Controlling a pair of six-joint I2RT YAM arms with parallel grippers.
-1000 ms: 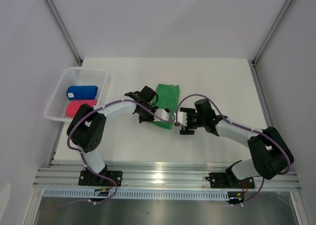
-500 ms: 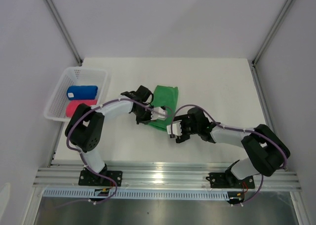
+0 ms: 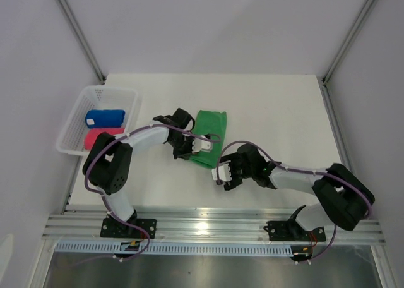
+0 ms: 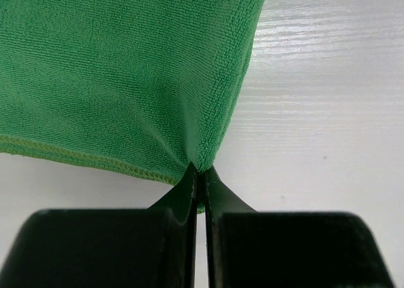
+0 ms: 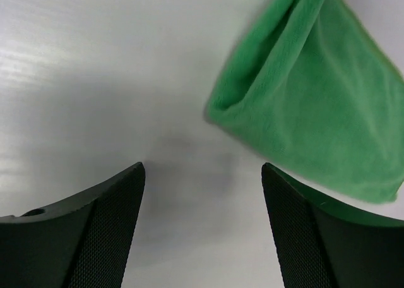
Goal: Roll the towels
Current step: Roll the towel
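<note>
The green towel [image 3: 211,127] lies folded on the table's middle. My left gripper [image 3: 201,148] is shut on its near folded edge; in the left wrist view the fingertips [image 4: 201,169] pinch the green towel [image 4: 126,67] where it puckers. My right gripper [image 3: 221,174] stands open just in front of the towel's near corner and holds nothing. In the right wrist view the green towel [image 5: 315,105] lies ahead and to the right of my right gripper [image 5: 202,168], apart from its fingers. The blue towel [image 3: 105,117] and the pink-red towel [image 3: 100,136] lie rolled in the basket.
The white mesh basket [image 3: 129,95] stands at the table's left edge. Both arms' purple cables loop over the middle of the table. An aluminium rail [image 3: 208,222] runs along the near edge.
My right gripper has moved left and toward the near edge, off the towel. The left gripper has barely moved, with the green towel still pinched.
</note>
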